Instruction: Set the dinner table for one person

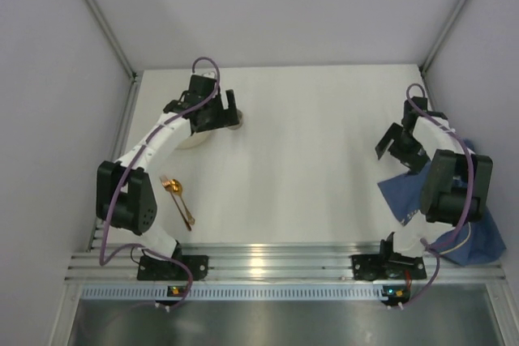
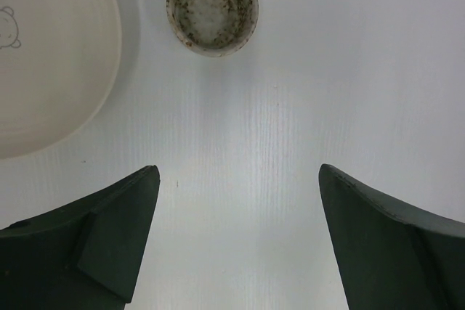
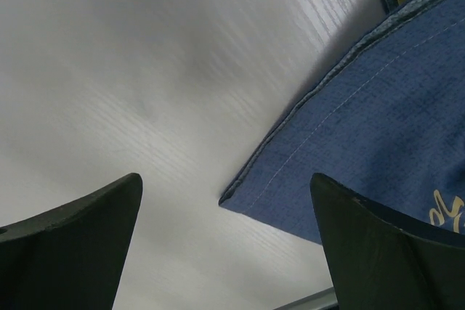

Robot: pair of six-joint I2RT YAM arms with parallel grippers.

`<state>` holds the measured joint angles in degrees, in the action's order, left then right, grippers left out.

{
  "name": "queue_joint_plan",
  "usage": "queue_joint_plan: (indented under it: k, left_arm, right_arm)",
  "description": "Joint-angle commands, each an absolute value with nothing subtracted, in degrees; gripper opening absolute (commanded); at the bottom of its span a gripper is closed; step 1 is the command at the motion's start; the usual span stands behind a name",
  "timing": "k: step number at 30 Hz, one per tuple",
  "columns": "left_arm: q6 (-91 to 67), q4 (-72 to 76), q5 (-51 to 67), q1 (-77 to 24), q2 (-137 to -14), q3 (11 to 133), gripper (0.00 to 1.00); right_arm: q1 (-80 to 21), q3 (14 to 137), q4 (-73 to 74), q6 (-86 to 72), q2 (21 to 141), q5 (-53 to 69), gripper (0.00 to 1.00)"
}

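The bench (image 1: 316, 160) is a plain white rectangle that fills the middle of the top view. Its long axis runs from left to right, parallel to the metal rail (image 1: 276, 261) at the near edge where both arms are bolted. Its short sides point away from the arms toward the far wall.

On the left part, near the front edge, a gold fork (image 1: 168, 182) and a gold spoon (image 1: 174, 190) lie close together. Their heads point to the far left and their handles to the near right. I cannot tell if they touch.

Farther back on the left there is a white plate (image 2: 51, 56), partly hidden under the left arm in the top view. It has a small bear drawing at its centre. Just beside it, to the right, a small speckled cup (image 2: 212, 6) stands upright with its mouth up.

The left hand (image 2: 236, 179) hangs over bare bench near the plate and the cup. Its fingers are spread wide and it holds nothing.

On the right side, a blue cloth (image 3: 378, 128) with light stitching and some yellow marks lies over the right edge of the bench. One corner points toward the middle. The right hand (image 3: 225, 179) hovers above this corner, also spread wide and empty.
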<state>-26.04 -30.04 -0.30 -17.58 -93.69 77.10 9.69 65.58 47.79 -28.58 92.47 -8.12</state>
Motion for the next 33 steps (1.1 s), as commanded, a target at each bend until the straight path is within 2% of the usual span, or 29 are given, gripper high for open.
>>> queue_joint_plan:
  k: [1,3,8,11,13,14,17,25,29,33]
  left_arm:
    - [-23.04,-30.58,-0.7,-17.84,-89.48,77.52,0.96]
    - [-22.06,-31.11,-1.58,-17.84,-88.86,77.17,0.96]
    - [-21.53,-32.08,-2.11,-17.84,-87.98,75.77,0.96]
    - [-21.1,-32.08,-2.72,-17.84,-87.45,74.36,0.96]
    - [-20.74,-32.25,-3.25,-17.84,-87.36,73.92,0.96]
    - [-20.66,-32.52,-3.43,-17.93,-87.45,73.92,0.95]
    - [-20.3,-32.61,-3.6,-17.84,-87.54,73.83,0.95]
    - [-20.74,-32.61,-3.78,-17.84,-87.54,73.83,0.95]
    - [-21.01,-33.13,-5.27,-17.84,-87.28,74.53,0.95]
    - [-20.92,-35.33,-6.42,-17.84,-86.75,77.69,0.95]
  right_arm:
    - [12.04,64.87,48.69,-29.88,96.32,-10.02,1.0]
    - [13.27,64.07,47.9,-30.5,98.17,-9.32,1.0]
    - [14.94,62.14,46.06,-30.85,99.58,-8.35,0.92]
    - [14.94,60.56,44.65,-30.94,100.19,-7.83,0.78]
    - [15.03,59.15,43.42,-31.37,100.63,-7.3,0.53]
    - [15.03,58.54,42.37,-31.55,100.81,-6.16,0.28]
    - [14.59,56.26,40.61,-31.82,101.25,-4.23,0.0]
    - [7.75,55.28,40.34,-31.2,97.39,-2.11,0.0]
    - [-7.85,62.56,47.16,-32.08,96.24,2.61,0.0]
    - [-22.91,75.37,56.58,-30.59,95.1,9.04,0.0]
